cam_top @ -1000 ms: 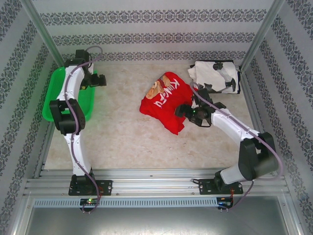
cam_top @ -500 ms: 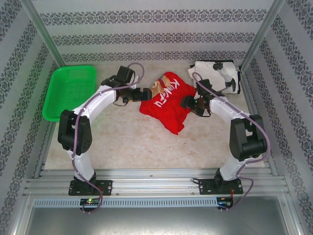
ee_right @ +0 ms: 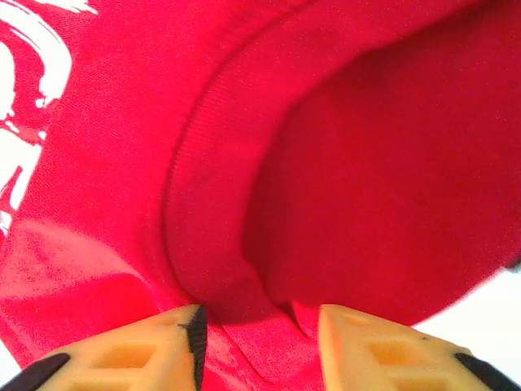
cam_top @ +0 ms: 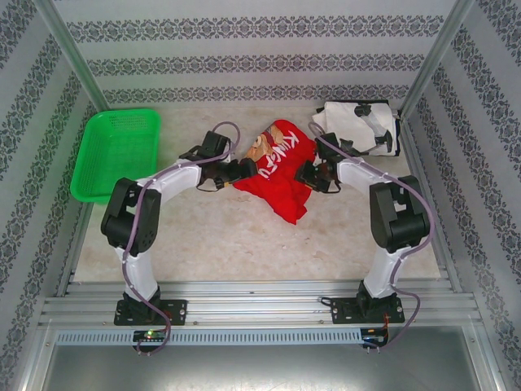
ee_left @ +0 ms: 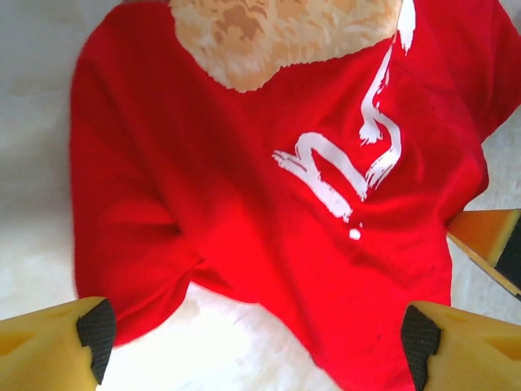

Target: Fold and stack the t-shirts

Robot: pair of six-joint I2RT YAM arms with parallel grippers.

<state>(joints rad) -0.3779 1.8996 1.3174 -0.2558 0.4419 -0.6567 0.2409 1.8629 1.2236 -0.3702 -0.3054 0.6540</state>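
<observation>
Grasping the collar of the crumpled red bear-print cloth t-shirt (cam_top: 273, 175) with the right hand (ee_right: 259, 318), with the left hand (ee_left: 256, 330) released at its other edge.

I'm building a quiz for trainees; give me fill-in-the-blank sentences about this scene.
The left gripper has its jaws ___.
The t-shirt between it and the right gripper is ___.
The white shirt lies at the table's far ___ corner.
The basket is coloured ___.
Missing: open, red, right, green.
</observation>
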